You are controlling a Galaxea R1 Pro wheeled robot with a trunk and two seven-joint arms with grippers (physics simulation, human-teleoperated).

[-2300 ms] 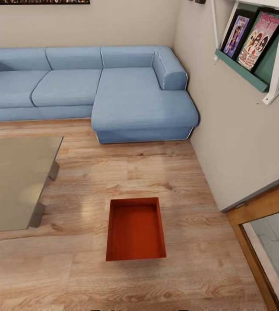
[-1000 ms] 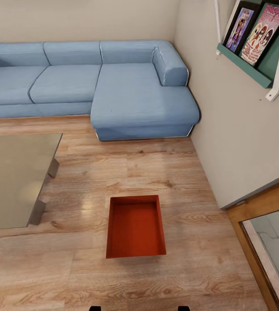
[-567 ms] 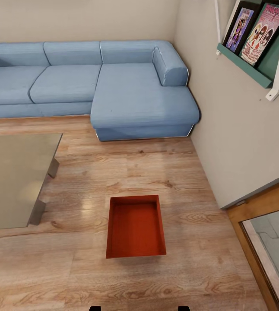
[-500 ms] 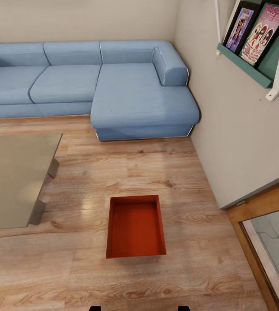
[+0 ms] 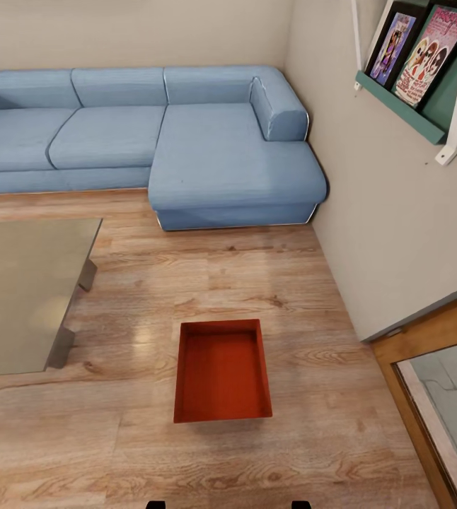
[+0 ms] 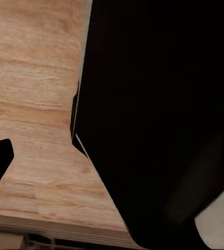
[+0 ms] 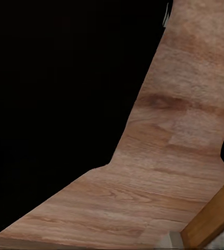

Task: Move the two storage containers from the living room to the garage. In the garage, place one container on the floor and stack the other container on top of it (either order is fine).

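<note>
storage container (image 5: 222,371) open side up on wood-plank floor (image 5: 271,283) | sofa (image 5: 186,141) at 12 o'clock | glass table (image 5: 16,297) at 9 o'clock | gripper openings: cannot tell

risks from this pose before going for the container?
1. The storage container lies low on the wood floor; reaching down may be awkward.
2. The glass coffee table stands close on the left and could get clipped in a turn.
3. The door frame narrows the way out on the right.
</note>
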